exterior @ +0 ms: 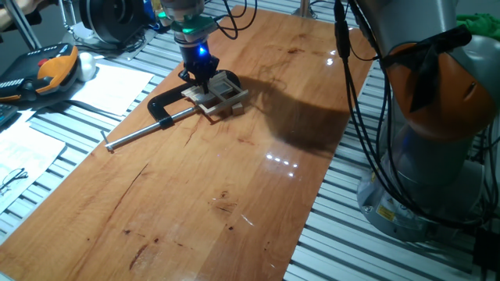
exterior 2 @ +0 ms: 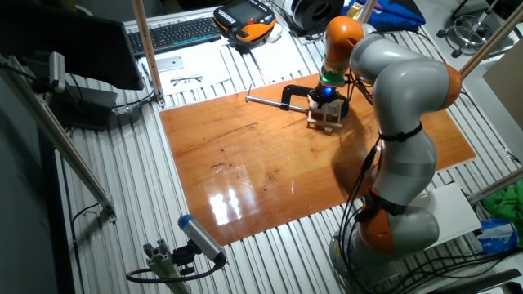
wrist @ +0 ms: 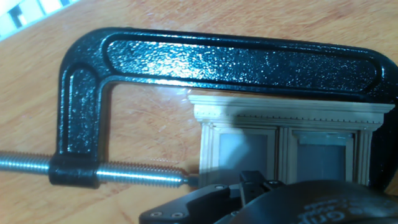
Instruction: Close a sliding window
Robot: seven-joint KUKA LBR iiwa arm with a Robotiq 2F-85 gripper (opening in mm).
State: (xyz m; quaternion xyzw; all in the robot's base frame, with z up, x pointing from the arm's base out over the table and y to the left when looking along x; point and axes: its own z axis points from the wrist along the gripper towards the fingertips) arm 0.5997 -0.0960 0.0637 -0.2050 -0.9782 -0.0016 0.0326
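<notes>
Sliding window (exterior: 220,94) of pale wood, lying at the far part of the wooden desk (exterior: 234,179), seen in one fixed view just right of the black C-clamp (exterior: 168,105). Held by that clamp: in the hand view the black frame (wrist: 217,59) running along the window's top edge (wrist: 286,112), the steel screw rod (wrist: 143,174) pressing against its left side. Two panes visible there, side by side, divided by a thin wooden bar, lower part hidden behind the dark body of the tool.

Tool (exterior: 201,76) standing directly over the window, pointing down, a blue light glowing on it. Fingers close to the window's frame, but contact not clear. Opening of the tool: none, the fingers fully shut; nothing seen gripped.

Long screw rod (exterior: 148,131) sticking out from the clamp toward the left near side of the desk. Seen in the other fixed view, window (exterior 2: 325,117) and clamp (exterior 2: 294,96) near the far edge of the desk (exterior 2: 270,171), the grey and orange arm (exterior 2: 400,106) bending over them from the right.
</notes>
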